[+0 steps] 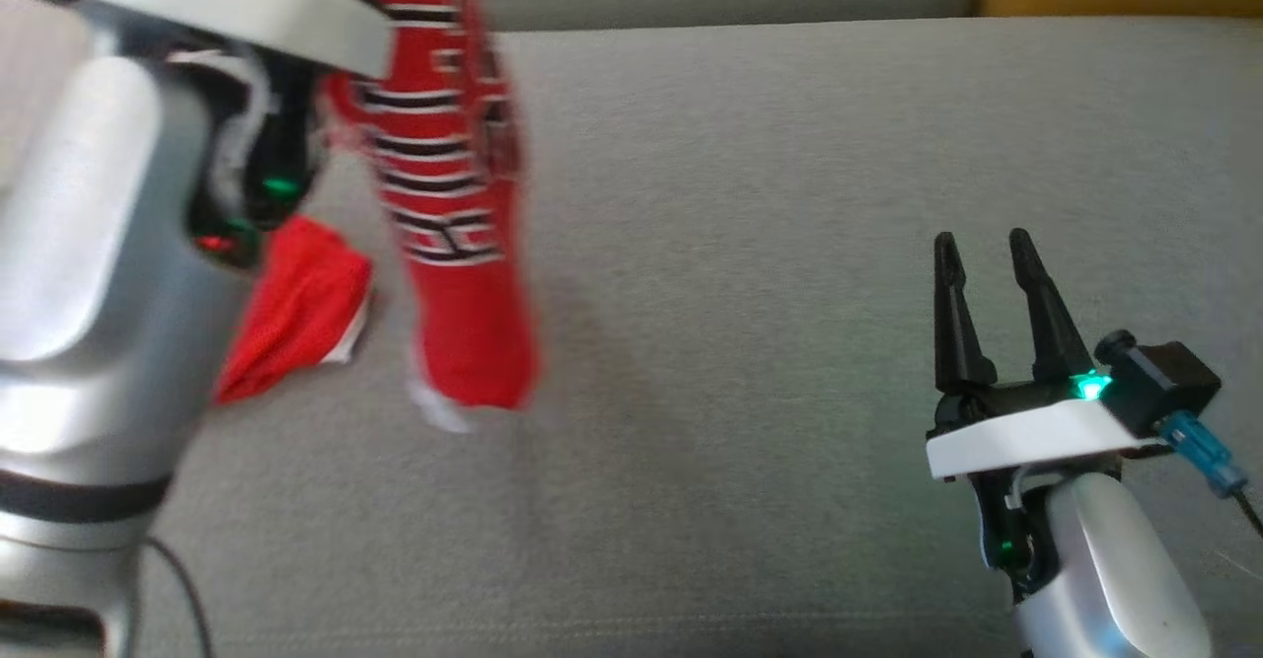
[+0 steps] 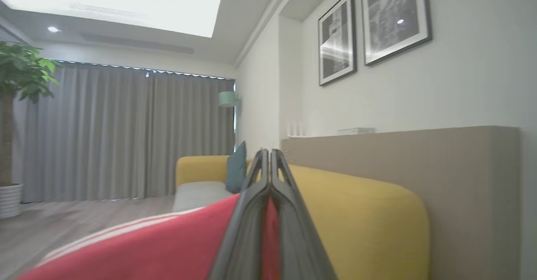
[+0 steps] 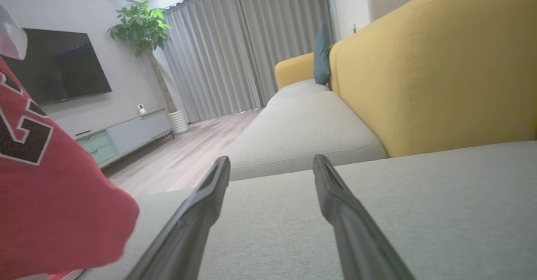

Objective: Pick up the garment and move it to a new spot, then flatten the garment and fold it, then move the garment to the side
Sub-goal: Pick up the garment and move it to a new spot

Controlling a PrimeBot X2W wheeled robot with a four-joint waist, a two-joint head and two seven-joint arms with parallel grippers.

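Red garment [image 1: 444,194] hangs pinched in left fingers [image 2: 251,213], well apart from the wide-spread right fingers [image 1: 1041,293].

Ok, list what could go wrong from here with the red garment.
1. The left end effector is shut on just a thin fold of the garment; it could slip out mid-move.
2. The garment hangs in a narrow bunched strip, so it may land crumpled on the sofa seat and be harder to flatten.
3. The right end effector is open and well apart, so nothing backs up the hold.
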